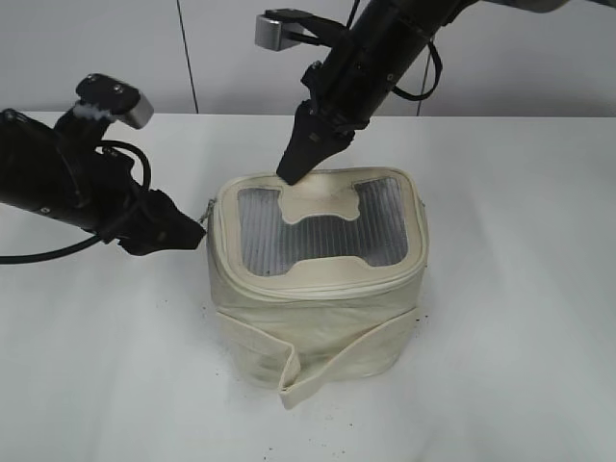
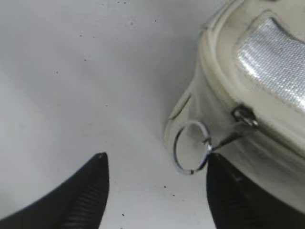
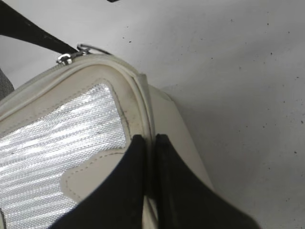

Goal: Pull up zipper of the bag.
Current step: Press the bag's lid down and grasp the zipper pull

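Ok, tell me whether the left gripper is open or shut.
Open: the left gripper's black fingers stand apart, with the zipper's silver ring pull between them, ungrasped.

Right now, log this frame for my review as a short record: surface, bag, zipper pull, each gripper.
surface: white table, finely speckled
bag: cream bag upright, grey mesh window on top, strap band across the front
zipper pull: silver ring sticking out at the bag's left corner, lying between the open left fingers, not yet gripped
left gripper: left gripper open, level with the ring
right gripper: right gripper shut, tips pressed on the bag's top rear rim
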Action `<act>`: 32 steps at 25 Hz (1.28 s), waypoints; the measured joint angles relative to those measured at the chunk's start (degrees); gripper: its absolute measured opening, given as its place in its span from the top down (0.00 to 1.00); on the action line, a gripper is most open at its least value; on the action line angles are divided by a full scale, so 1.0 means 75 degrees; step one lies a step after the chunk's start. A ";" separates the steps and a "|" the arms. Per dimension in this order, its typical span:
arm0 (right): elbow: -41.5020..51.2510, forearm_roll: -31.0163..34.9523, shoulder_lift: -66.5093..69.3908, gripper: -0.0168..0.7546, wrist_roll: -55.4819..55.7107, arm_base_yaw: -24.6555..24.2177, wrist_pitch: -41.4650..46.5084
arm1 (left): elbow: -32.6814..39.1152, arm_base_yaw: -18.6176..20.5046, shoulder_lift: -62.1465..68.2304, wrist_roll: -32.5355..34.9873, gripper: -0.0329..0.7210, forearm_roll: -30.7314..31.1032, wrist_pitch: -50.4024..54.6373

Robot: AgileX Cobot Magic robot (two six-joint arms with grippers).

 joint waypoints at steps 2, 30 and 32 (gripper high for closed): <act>0.0000 0.0000 0.0000 0.97 0.0006 0.0000 0.0000 | 0.0000 -0.0055 0.0140 0.0000 0.31 -0.0061 0.0024; 0.0000 -0.0064 0.0000 0.97 0.0186 -0.0007 0.0000 | -0.0450 -0.0458 -0.0335 -0.1599 0.96 0.1882 0.1644; 0.0000 -0.0064 0.0000 0.97 0.0216 -0.0007 0.0000 | -0.0458 -0.0458 -0.0447 -0.2066 0.96 0.2211 0.1860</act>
